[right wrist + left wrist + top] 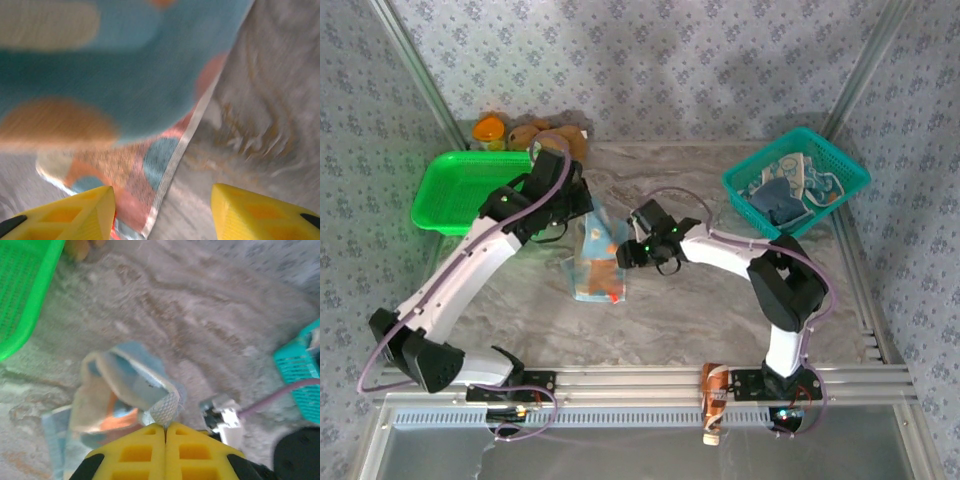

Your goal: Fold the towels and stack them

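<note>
Two hands: both meet over the middle of the counter (710, 310), one on each side of the striped towel (598, 275).
Left hand (165, 426): clenched; the yellow fingertips pinch a corner of the striped towel and hold it up off the counter.
Right hand (160, 205): released; jaws stand well apart just above the counter, close beside the towel's right edge, gripping nothing.
Striped towel: blue, cream and orange with dots. Its lower part lies flat on the marbled counter, and its upper part is raised and curled over in the left hand's grip.
Green basket (450, 200): far left of the counter, behind the left arm.
Teal basket (835, 200): far right, well apart from the striped towel.
Blue-grey towel (780, 202): crumpled inside the teal basket.
Pale towel (812, 172): printed with blue motifs, in the same basket, touching the blue-grey towel.
Plush toy (542, 133): brown, at the counter's far edge by the wall.
</note>
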Controlling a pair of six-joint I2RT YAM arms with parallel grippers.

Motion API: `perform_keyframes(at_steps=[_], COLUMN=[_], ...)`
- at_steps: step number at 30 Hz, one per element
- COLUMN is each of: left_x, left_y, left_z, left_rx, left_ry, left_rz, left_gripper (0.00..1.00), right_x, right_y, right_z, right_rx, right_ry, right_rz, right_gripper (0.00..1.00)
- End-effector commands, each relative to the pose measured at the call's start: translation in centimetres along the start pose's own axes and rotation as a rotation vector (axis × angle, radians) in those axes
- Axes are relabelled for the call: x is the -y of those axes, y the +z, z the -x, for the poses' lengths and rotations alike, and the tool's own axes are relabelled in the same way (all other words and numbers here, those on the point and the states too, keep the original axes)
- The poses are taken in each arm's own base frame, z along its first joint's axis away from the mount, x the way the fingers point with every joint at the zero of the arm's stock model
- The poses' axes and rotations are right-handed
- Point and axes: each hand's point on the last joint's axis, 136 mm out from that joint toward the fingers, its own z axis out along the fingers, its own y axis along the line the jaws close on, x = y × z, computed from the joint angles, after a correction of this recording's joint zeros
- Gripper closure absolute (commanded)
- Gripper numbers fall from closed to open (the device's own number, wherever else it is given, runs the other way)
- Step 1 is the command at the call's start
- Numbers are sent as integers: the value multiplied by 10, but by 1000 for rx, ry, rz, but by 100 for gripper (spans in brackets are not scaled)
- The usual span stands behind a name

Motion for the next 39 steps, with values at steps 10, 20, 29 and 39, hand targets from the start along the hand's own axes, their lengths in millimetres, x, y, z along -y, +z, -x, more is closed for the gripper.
perform_keyframes(at_steps=[10,20,29,39], left_x=[-5,55,68,50], left_y=[26,69,109,105], left_z=[-8,-22,-8,-9], left_rx=[-49,-122,-137,-149], left_ry=[-12,40,67,47], left_rz=[91,11,29,42], left_gripper=[100,100,100,100], right_x=[24,35,-32,-16], right_y=[-34,-50,-21,41], right_z=[17,-18,-4,27], right_rx=[70,96,324,390], right_ry=[-2,47,75,217], right_rz=[-34,-42,63,-137], right_gripper=[41,45,23,21])
